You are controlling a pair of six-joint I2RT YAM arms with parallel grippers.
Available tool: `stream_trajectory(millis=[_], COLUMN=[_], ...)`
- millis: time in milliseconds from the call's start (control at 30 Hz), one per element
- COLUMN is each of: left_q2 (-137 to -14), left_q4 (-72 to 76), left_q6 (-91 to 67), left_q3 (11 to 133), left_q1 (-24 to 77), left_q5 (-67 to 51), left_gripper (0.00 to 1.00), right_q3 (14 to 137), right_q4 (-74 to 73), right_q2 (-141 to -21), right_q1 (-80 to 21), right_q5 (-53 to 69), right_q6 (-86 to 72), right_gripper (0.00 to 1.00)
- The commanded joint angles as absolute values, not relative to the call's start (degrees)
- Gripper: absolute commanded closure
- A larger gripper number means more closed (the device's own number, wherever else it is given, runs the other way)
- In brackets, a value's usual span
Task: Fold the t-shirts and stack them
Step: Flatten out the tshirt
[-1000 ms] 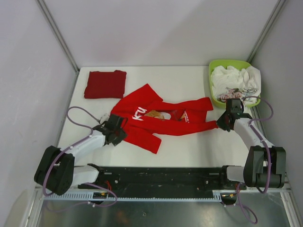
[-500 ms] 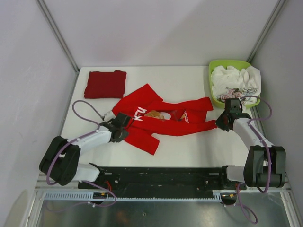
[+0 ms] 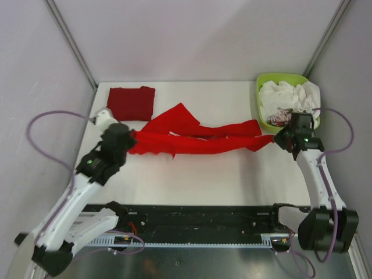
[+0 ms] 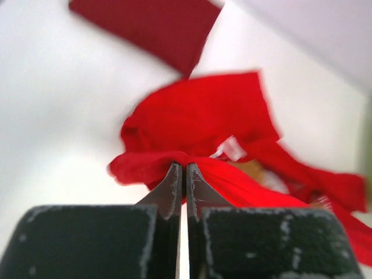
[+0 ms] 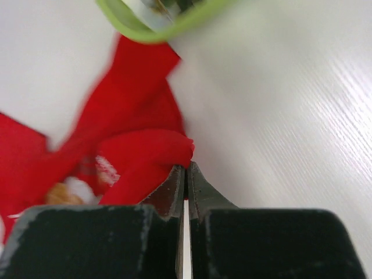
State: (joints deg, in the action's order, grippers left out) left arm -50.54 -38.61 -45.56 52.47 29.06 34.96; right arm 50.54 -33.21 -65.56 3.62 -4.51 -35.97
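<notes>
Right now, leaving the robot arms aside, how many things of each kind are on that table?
Soft cloth t-shirts: 2, the bright red t-shirt pulled out long and the darker red t-shirt folded.
Lime-green plastic basket: 1.
Heap of white cloth in it: 1, pieces uncountable.
Total: 4.

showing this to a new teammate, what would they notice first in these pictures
The bright red t-shirt stretched in a band across the middle of the table, pinched at its ends by the left hand and the right hand. Next, the darker red t-shirt lying folded at the far left, and the lime-green basket of white cloth at the far right.
</notes>
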Motion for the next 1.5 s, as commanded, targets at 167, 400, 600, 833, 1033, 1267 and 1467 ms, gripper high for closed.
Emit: stream_trajectory(millis=[167,400,600,833,1033,1267,1467], left_q2=[-35.51,-32.6,-37.81,-52.64,-77.23,-100.98,-99.13], left_q4=[-39.96,-39.57,-36.16,-19.87,-14.15,-12.58,-8.0], left_q6=[-31.61,-30.57,-30.29,-25.93,-31.97,-34.3,-40.21], left_q3=[71.77,81.54,85.31,88.13,105.68,141.71,142.58], left_q1=[28.66,28.67,28.7,26.77,14.46,5.67,-2.59], left_q5=[39.48,38.07,38.32,35.76,16.26,-4.14,-9.72], left_gripper=[1.0,1.0,1.0,1.0,1.0,1.0,1.0], right_q3=[71.19,85.62,88.68,84.09,89.7,109.14,112.53], right_q4=[-44.84,-49.13,-45.12,-31.09,-19.0,-16.08,-16.85], right_q2=[-48.57,-46.13,-50.05,-61.56,-78.79,-92.54,-93.32], right_q1=[8.0,8.09,8.08,8.08,7.51,7.19,7.28], right_q5=[-2.51,-1.53,0.88,2.98,5.02,5.1,6.37], right_q6=[-40.58,-41.09,-41.52,-43.71,-46.65,-48.3,-48.45], right_gripper=[1.0,1.0,1.0,1.0,1.0,1.0,1.0])
